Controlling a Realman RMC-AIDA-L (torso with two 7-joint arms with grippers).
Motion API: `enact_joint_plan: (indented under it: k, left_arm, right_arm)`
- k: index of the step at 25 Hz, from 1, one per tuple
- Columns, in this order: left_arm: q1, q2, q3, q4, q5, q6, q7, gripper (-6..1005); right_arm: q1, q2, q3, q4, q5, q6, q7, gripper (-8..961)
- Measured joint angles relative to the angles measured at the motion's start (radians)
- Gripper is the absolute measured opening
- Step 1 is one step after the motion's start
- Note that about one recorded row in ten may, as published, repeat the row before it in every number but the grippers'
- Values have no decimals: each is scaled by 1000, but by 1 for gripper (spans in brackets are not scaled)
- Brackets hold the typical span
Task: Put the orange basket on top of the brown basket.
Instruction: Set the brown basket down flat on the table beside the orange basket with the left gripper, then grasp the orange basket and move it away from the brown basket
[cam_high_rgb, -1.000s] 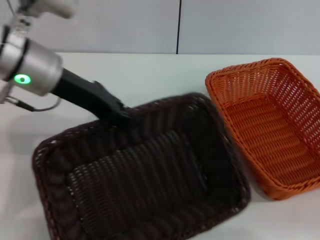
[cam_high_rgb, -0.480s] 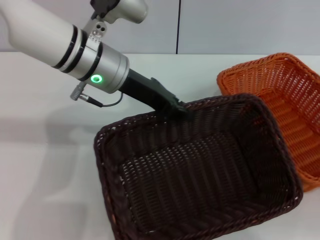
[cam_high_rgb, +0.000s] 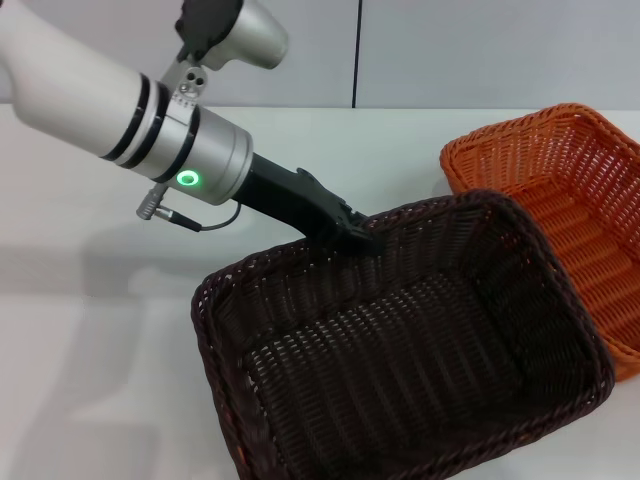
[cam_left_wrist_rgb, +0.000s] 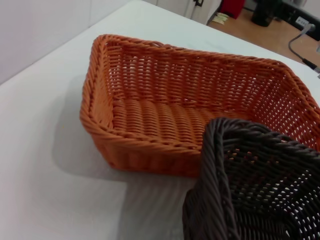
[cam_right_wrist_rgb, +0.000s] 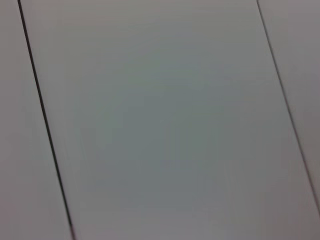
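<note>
- Since a second ago, the brown basket (cam_high_rgb: 400, 345) has travelled from the near left to the right, and its right edge now overlaps the left side of the orange basket (cam_high_rgb: 565, 215).
- Over the last half second it has moved only a little farther.
- The left gripper (cam_high_rgb: 360, 238) is clamped on the far rim of the brown basket, near the middle of that long side; the arm reaches in from the far left.
- The brown basket rests on the table in that grip.
- The orange basket sits on the white table (cam_high_rgb: 90, 340) at the far right, open side up.
- In the left wrist view, a corner of the brown basket (cam_left_wrist_rgb: 250, 185) overlaps the near wall of the orange basket (cam_left_wrist_rgb: 165, 110).
- The right gripper is out of sight; its wrist camera shows only a grey panelled surface (cam_right_wrist_rgb: 160, 120).
</note>
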Motion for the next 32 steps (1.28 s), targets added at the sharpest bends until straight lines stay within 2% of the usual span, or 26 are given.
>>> enact_joint_plan:
  k: [2,3,4,8,12,13,14,15,16,17,19,21,22,23,24,26,28,32]
  left_arm:
    - [24,0,2,-27,-23,-1,-3,215]
    - [56,3,-1,-62,-72,-3,-1,256]
    - [56,3,-1,-62,-72,-3,-1,297]
    - [133,7,-4,-132,-208,-2,56,462]
    - [154,8,-15,-144,-255,3,89,599]
    - [158,8,-23,-142,-262,5,99,634]
    - [159,8,-31,-138,-266,7,112,668]
    - [161,7,-38,-132,-269,9,124,708]
    - [161,7,-44,-120,-275,15,141,747]
    - [161,7,-44,-120,-275,15,141,787]
    - [159,7,-44,-103,-279,22,160,866]
    - [156,7,-44,-88,-281,30,177,865]
    - [156,7,-44,-88,-281,30,177,865]
    - [152,8,-44,-71,-281,38,193,865]
    - [151,8,-44,-67,-280,39,198,865]
    - [147,9,-44,-59,-275,40,202,864]
    - [142,10,-43,-54,-273,42,203,864]
    - [139,11,-43,-48,-273,52,204,863]
  right_arm:
    - [-26,2,-34,-38,-38,-24,109,611]
    - [-61,4,-76,-96,-91,-51,248,611]
    - [-61,4,-76,-96,-91,-51,248,611]
    - [-135,3,-134,-253,-235,-102,560,611]
    - [-196,-11,-144,-444,-461,-185,917,611]
    - [-219,-29,-136,-570,-621,-223,1178,611]
    - [-219,-29,-136,-570,-621,-223,1178,611]
    - [-227,-41,-125,-632,-703,-246,1301,611]
    - [-233,-67,-93,-733,-864,-303,1510,611]
    - [-233,-67,-93,-733,-864,-303,1510,611]
    - [-223,-99,-28,-814,-1039,-374,1687,611]
    - [-193,-133,56,-850,-1206,-443,1811,612]
    - [-169,-158,102,-856,-1293,-479,1861,613]
    - [-134,-191,157,-854,-1416,-540,1906,613]
    - [-134,-191,157,-854,-1416,-540,1906,613]
    - [-101,-214,183,-852,-1523,-582,1920,613]
    - [-59,-227,173,-843,-1657,-608,1934,613]
    - [-23,-234,112,-800,-1726,-611,1939,612]
